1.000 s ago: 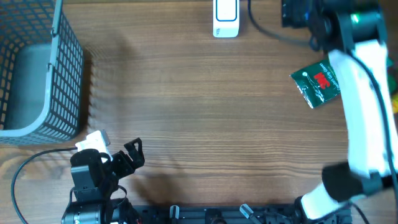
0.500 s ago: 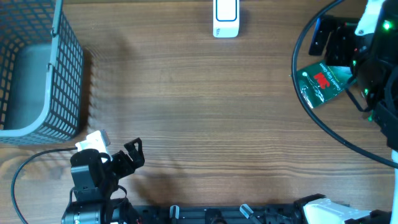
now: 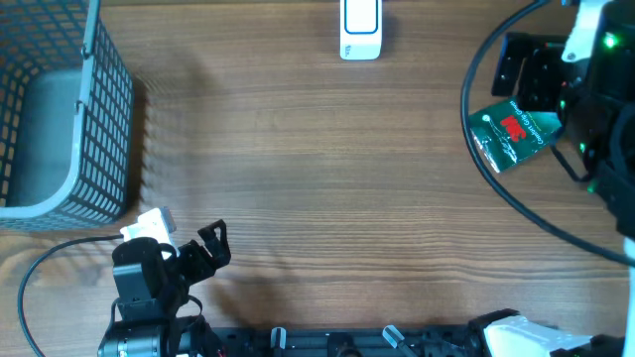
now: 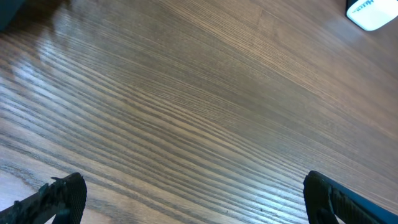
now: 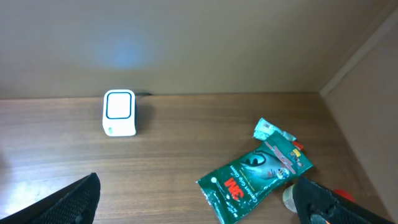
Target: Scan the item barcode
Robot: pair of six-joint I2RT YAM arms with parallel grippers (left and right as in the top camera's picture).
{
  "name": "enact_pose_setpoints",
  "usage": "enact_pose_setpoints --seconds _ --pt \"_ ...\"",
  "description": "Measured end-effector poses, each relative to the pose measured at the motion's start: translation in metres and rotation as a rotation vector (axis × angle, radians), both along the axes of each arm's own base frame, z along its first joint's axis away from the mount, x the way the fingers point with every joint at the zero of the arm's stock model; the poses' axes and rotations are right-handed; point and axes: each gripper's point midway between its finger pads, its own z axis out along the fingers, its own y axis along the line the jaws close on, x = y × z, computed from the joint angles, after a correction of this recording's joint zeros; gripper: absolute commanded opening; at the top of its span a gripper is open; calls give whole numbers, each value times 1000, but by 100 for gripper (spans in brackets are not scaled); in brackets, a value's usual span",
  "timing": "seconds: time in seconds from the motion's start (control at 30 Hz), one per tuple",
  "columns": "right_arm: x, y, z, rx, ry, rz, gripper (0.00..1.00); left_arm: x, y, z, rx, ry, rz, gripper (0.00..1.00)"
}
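Green crinkled foil packet with a red logo and white lettering lies flat near the right edge of the brown wood-grain surface, well apart from the white rounded-rectangle barcode scanner that stands at the far edge near the middle. Judging by this layout, the task has barely begun: the packet is not lifted, nothing is held, and pick-up, carry and presenting the barcode to the scanner are all left. The right jaws are spread wide and empty above the packet's end of the surface; in the right wrist view the packet shows between and ahead of the two dark tips, nearer the right-hand one, touching neither, with the scanner off to the left. The left jaws are also wide apart and empty, low over bare wood near the front left, with the blue-grey plastic lattice basket beyond them. The packet looks thin, glossy and wrinkled, with a crimped top seam, so it will likely flex and slip when pinched. The scanner's shell is smooth, hard plastic with a dark-outlined window. No barcode can be made out on the packet's upward face.
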Motion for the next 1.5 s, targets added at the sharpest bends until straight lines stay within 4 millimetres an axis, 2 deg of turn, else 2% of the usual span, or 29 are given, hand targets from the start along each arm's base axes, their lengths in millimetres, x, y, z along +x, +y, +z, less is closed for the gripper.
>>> enact_pose_setpoints --seconds 0.1,0.23,0.33,0.47,0.57,0.67,0.73,0.87,0.97,1.03,1.07,1.2,1.23,1.27,1.3,1.4,1.5 --pt "-19 -6 16 14 -53 2 100 0 0 0 0 0 0 100" --pt "-66 -17 46 54 -173 12 100 0 0 0 0 0 0 100" --pt "-115 -24 68 104 -281 56 100 0 0 0 0 0 0 100" --pt "-173 -43 84 135 -403 31 100 0 0 0 0 0 0 100" --pt "-208 -57 85 137 -475 -34 100 0 0 0 0 0 0 100" --pt "-227 -63 76 144 -518 -83 100 0 0 0 0 0 0 100" --pt "-232 -65 66 174 -552 -107 100 0 0 0 0 0 0 100" --pt "-227 -65 43 270 -624 -128 100 0 0 0 0 0 0 100" --pt "-215 -65 13 347 -677 -139 100 0 0 0 0 0 0 100" --pt "-197 -65 -26 409 -693 -156 100 0 0 0 0 0 0 100" --pt "-191 -65 -35 438 -710 -165 100 0 0 0 0 0 0 100" --pt "-163 -72 -92 637 -752 -253 100 0 0 0 0 -1 0 100" --pt "-152 -77 -125 736 -728 -328 100 0 0 0 0 0 0 100" --pt "-146 -81 -137 823 -739 -369 100 0 0 0 0 0 0 100" --pt "-140 -85 -158 947 -739 -435 100 0 0 0 0 -1 0 100" --pt "-124 -94 -234 1298 -674 -684 100 0 0 0 0 0 0 100" --pt "-118 -98 -296 1510 -626 -891 100 0 0 0 0 0 0 100"
